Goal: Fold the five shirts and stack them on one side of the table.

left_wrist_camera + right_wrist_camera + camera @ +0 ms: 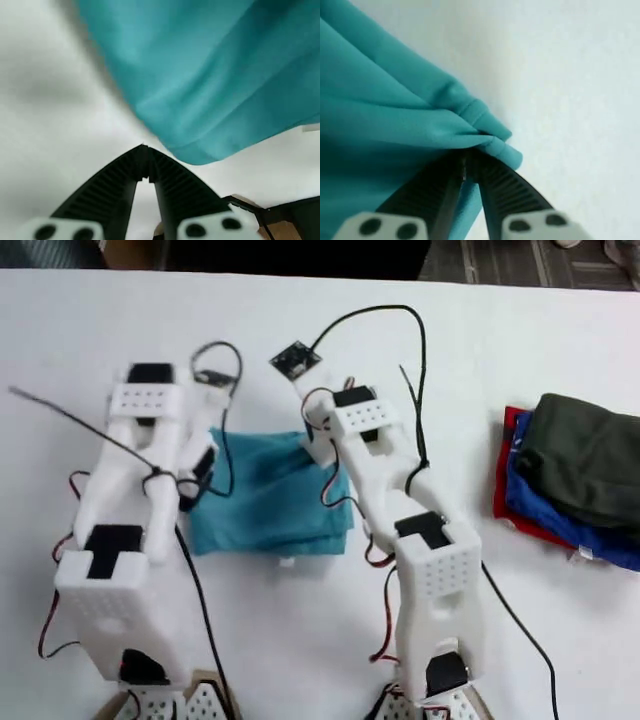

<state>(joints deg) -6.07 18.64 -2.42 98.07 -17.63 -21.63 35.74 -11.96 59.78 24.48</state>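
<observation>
The teal shirt (270, 502) is laid folded on the white surface (90, 320) between the two arms. Its hem is clamped in the right claw (470, 162). The left claw (146, 152) is held together, gripping nothing, just beside the shirt's edge. A stack of red, blue and dark green shirts (575, 475) is set well apart, beyond the right arm.

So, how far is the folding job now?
Done: a stack of three shirts, red, blue and dark green, lies at the right of the table. In hand: the teal shirt lies folded between the arms; the right pincer is shut on its edge, the left pincer shut beside it, empty. Left: bring the teal shirt to the stack.
</observation>
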